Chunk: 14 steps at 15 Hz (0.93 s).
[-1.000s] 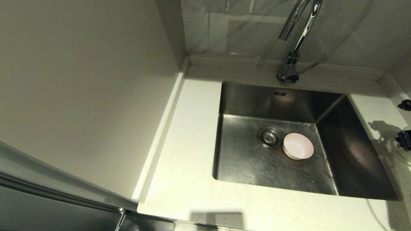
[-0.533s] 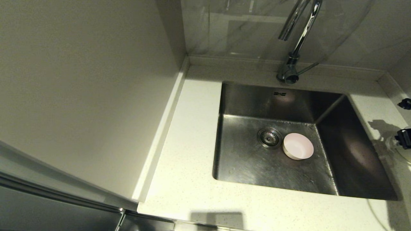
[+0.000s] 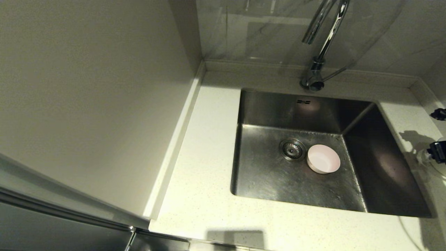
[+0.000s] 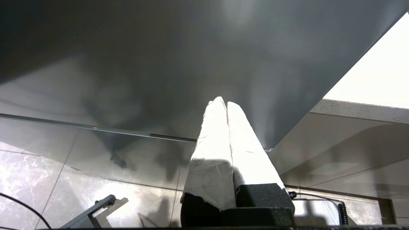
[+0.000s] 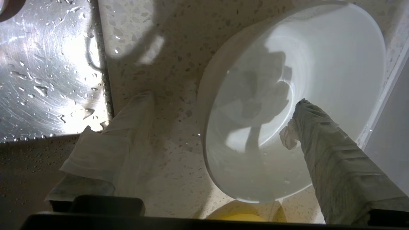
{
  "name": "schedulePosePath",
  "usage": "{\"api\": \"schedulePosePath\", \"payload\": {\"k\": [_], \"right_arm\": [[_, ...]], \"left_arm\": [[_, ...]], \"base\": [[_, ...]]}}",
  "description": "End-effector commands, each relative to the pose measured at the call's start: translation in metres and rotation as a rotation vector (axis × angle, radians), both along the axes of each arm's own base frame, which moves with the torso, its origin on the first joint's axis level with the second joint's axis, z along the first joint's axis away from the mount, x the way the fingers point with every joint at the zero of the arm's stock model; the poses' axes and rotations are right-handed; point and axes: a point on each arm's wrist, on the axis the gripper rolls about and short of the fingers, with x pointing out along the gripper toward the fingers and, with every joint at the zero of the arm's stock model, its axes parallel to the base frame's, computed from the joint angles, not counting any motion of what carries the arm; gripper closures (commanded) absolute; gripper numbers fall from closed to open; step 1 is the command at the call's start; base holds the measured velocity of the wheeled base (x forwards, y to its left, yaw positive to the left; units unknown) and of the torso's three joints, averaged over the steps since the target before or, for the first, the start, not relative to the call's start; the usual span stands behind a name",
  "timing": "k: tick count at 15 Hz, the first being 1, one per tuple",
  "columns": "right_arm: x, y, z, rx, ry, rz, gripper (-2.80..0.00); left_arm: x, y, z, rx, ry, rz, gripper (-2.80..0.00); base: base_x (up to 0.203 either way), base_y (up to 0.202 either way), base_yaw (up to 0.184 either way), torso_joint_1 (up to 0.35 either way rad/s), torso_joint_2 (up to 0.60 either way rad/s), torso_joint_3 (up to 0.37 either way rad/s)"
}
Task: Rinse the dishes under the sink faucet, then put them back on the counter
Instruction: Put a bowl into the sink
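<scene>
A pale pink bowl (image 3: 323,159) sits upright on the floor of the sink (image 3: 268,181), just right of the drain strainer (image 3: 292,149). The faucet (image 3: 317,66) stands behind the basin, with no water showing. On the counter (image 5: 153,57) right of the sink rests a white bowl (image 5: 319,64), wet inside. My right gripper (image 5: 222,99) is open astride its near wall, one wrapped finger (image 5: 134,121) outside on the counter and the other (image 5: 322,134) over the bowl's inside. A sliver of a yellow bowl (image 5: 239,218) shows beside it. My left gripper (image 4: 223,103) is shut and parked low.
A tall pale panel (image 3: 87,104) walls off the counter's left side. A low raised edge (image 3: 264,66) runs along the back. The right gripper (image 3: 439,133) shows only at the head view's right border. The left gripper faces a dark cabinet front (image 4: 159,64) above floor tiles.
</scene>
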Motion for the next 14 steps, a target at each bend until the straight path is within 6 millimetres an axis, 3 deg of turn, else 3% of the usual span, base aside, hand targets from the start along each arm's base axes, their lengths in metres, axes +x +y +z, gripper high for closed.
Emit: {"api": "schedulePosePath", "payload": {"k": [1, 5, 6, 14], "right_arm": [[-0.0003, 0.0005, 0.0013, -0.003, -0.001, 0.002, -2.8], [-0.0026, 0.0028, 0.005, 0.019, 0.0, 0.038, -2.8], [-0.0034, 0.0032, 0.0067, 0.027, 0.013, 0.038, 0.0], [0.0049, -0.0013, 0.0024, 0.042, 0.037, 0.039, 0.0]], "left_arm": [[-0.0001, 0.0, 0.0, -0.001, -0.002, 0.0, 0.0], [-0.0001, 0.0, 0.0, -0.001, -0.002, 0.0, 0.0], [-0.0001, 0.0, 0.0, -0.001, -0.002, 0.0, 0.0], [-0.0001, 0.0, 0.0, -0.001, -0.002, 0.0, 0.0]], "base": [[0.0, 0.0, 0.0, 0.0, 0.0, 0.0], [0.0, 0.0, 0.0, 0.0, 0.0, 0.0], [0.0, 0.0, 0.0, 0.0, 0.0, 0.0], [0.0, 0.0, 0.0, 0.0, 0.0, 0.0]]}}
